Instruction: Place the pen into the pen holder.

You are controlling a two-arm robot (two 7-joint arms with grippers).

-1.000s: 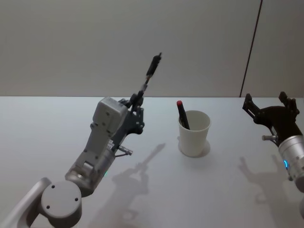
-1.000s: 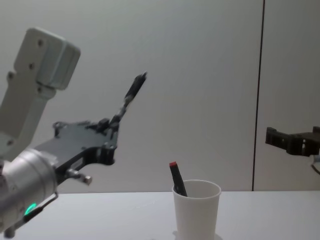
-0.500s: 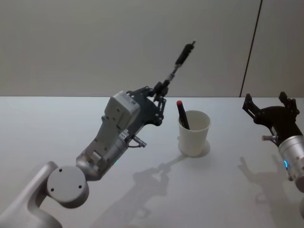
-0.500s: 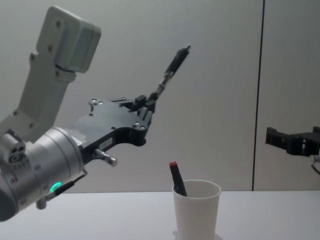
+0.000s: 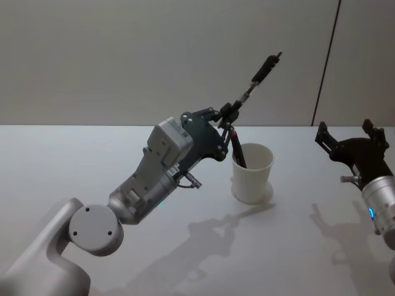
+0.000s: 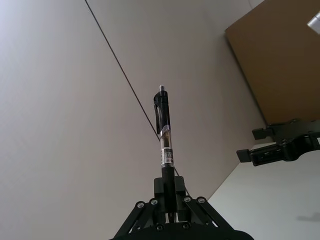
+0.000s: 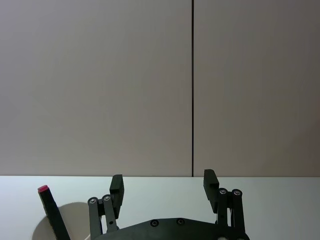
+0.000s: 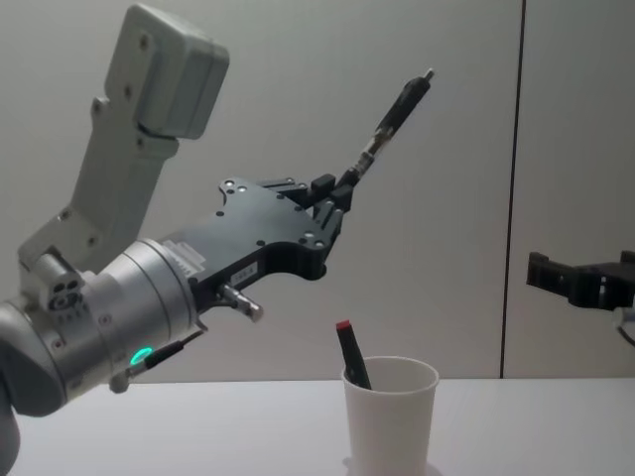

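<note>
Though pen aloft, white table, wall.

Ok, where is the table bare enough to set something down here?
The table lies bare left of the left arm, and in the strip between the pen holder and the open right gripper. It is crowded around the holder, where the left gripper holds the pen aloft close by.
</note>
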